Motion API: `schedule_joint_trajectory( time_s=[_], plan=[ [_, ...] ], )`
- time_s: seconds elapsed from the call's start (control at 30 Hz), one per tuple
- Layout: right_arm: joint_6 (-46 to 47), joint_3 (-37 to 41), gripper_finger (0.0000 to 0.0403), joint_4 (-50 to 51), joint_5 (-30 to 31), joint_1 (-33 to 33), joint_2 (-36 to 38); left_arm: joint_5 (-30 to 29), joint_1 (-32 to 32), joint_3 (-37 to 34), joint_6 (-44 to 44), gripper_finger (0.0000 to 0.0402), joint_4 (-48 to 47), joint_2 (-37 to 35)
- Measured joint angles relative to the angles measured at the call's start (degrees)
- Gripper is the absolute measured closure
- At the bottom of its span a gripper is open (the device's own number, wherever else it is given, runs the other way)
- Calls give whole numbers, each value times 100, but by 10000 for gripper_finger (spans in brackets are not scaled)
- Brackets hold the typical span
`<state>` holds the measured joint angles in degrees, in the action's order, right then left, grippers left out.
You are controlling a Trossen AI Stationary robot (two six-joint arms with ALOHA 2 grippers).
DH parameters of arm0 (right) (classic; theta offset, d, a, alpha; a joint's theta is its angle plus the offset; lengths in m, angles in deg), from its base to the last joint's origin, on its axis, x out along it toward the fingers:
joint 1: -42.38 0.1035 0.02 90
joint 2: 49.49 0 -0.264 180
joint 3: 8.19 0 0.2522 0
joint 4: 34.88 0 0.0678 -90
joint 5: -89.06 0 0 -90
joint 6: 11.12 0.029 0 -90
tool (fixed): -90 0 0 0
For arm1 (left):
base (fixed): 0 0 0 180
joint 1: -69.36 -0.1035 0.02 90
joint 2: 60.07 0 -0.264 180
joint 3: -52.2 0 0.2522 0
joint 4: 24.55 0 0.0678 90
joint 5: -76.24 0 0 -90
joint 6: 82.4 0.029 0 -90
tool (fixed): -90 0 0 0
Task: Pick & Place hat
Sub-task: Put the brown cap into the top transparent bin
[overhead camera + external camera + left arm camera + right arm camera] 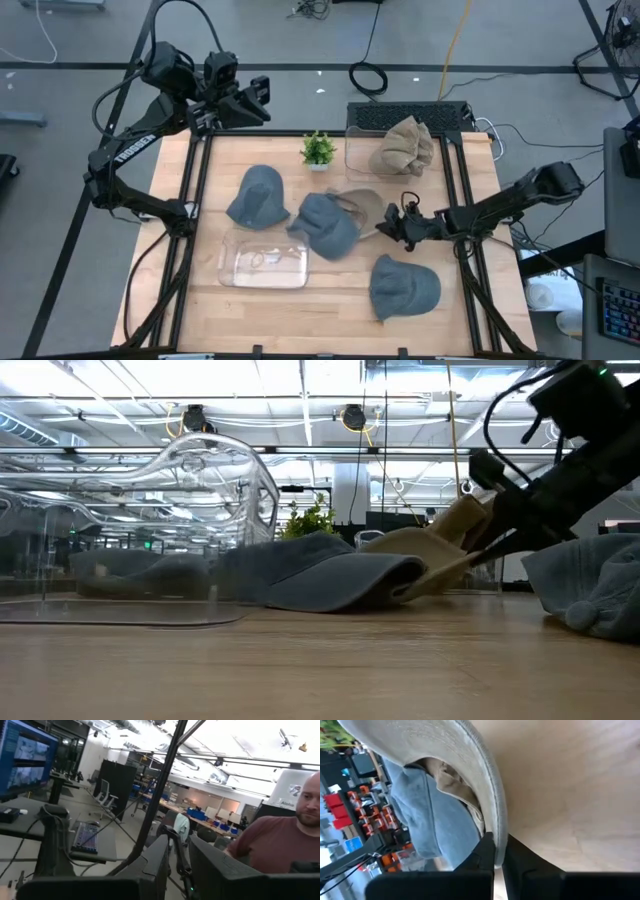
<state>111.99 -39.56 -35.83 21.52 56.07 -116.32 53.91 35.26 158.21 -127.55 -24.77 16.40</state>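
Right gripper (384, 226) clamped on brim of tan hat (362, 203), mid-table. Blue hat (326, 226) overlaps it on one side; clear tray (264, 262) nearby. Left gripper (262, 99) raised off-table, jaws slightly parted, holding nothing.

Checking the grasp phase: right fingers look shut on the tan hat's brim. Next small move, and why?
Probably a short lift. The right gripper pinches the tan hat by its brim, and the hat lies partly under the blue hat, so raising slowly should free it without dragging.
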Motion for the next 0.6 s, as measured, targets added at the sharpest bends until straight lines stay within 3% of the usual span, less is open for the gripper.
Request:
schedule_joint_trajectory(
  time_s=[0.37,0.6],
  plan=[
    [-494,-156,402,2006,931,142,1517,30,0,0,23,316,2,0],
    [-1418,-586,402,2734,913,142,2011,-9,-1,0,39,316,2,0]
  ],
)
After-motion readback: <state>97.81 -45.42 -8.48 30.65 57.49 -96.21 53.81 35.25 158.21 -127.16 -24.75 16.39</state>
